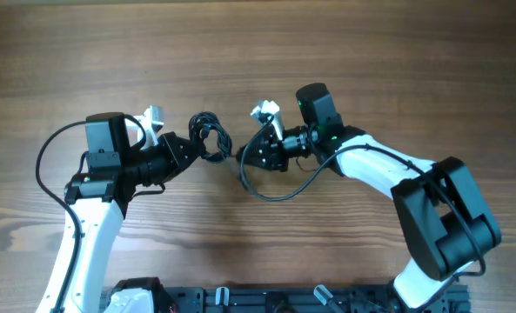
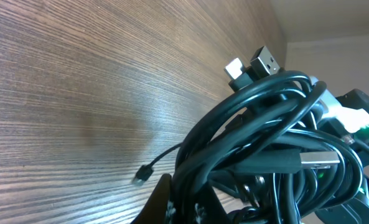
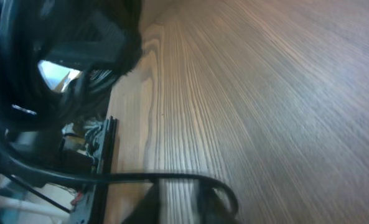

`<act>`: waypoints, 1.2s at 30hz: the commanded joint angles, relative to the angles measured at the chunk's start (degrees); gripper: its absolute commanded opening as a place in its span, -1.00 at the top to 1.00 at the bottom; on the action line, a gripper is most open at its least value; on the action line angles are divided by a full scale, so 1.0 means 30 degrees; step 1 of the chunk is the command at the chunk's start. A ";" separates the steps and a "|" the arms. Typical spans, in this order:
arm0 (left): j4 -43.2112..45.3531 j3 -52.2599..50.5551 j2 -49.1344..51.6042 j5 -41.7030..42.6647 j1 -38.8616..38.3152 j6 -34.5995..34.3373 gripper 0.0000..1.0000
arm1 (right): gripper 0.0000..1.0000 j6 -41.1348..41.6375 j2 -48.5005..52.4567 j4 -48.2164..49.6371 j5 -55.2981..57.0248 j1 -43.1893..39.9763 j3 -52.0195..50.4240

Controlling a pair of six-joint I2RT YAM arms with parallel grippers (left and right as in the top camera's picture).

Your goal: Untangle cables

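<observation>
Cables (image 2: 265,143) crowd our left wrist view, a knotted bundle over mid-table (image 1: 258,52), and our left gripper (image 1: 204,149) is clamped tight on them. Our right gripper (image 1: 242,158) hovers just beside; its jaws are partly open, but its hold, we can't tell.

The left arm (image 1: 82,239) and right arm (image 1: 381,169) have white rounded links between boxy black joint housings. The left hand (image 1: 204,149) and right hand (image 1: 244,160) are black. A thick black cable (image 1: 40,165) loops off each arm. Small green lights (image 1: 331,134) dot the right wrist.
</observation>
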 commanded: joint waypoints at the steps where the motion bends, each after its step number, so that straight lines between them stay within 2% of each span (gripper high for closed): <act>1: 0.0080 0.0408 0.0007 0.0663 -0.0036 -0.0182 0.92 | -0.15 0.0058 0.0321 -0.0270 0.0976 -0.0007 -0.0015; 6: 0.0073 0.0408 0.0007 0.2368 -0.0036 -0.0226 0.92 | -0.07 0.0066 0.0321 0.0780 0.4218 0.0940 -0.0015; 8: 0.0073 0.0408 0.0007 0.2528 -0.0036 -0.0226 0.92 | 0.06 0.0102 0.0321 0.0933 0.6156 0.1064 -0.0015; 10: 0.0073 0.0408 0.0007 0.2521 -0.0036 -0.0226 0.92 | 0.91 0.0124 0.0321 0.0867 0.5821 0.1064 -0.0015; 13: 0.0066 0.0408 0.0007 0.1953 -0.0036 -0.0204 0.92 | 0.91 0.0299 0.0248 0.0007 0.3606 0.0597 -0.0007; 15: -0.0007 0.0408 0.0007 0.0437 -0.0044 -0.0219 0.92 | 0.91 0.2769 -0.0117 -0.0670 0.2375 -0.0444 -0.0007; 17: -0.0255 0.0408 0.0015 -0.0678 -0.0044 -0.0277 0.92 | 0.91 0.3126 -0.0780 -0.1741 0.1362 -0.1355 -0.0007; 21: -0.1195 0.0408 0.0015 -0.3133 -0.0044 -0.2317 0.92 | 0.91 0.3184 -0.3832 -0.4044 0.2244 -0.1916 -0.0007; 26: -0.1304 0.0408 0.0015 -0.5486 -0.1158 -0.4430 0.92 | 0.91 0.3949 -0.7410 -0.3985 0.2346 -0.0918 -0.0007; 29: -0.1137 0.0408 0.0015 -0.7002 -0.3177 -0.6149 0.92 | 0.91 0.4488 -0.8612 -0.3708 0.5552 0.0036 -0.0007; 32: -0.0568 0.0408 0.0015 -0.7235 -0.4896 -0.7308 0.92 | 0.91 0.4619 -0.8393 -0.3701 0.8488 0.1406 -0.0007; 36: -0.0503 0.0408 0.0015 -0.7293 -0.6579 -0.9078 0.92 | 0.91 0.4546 -0.8255 -0.3701 1.5081 0.3650 -0.0007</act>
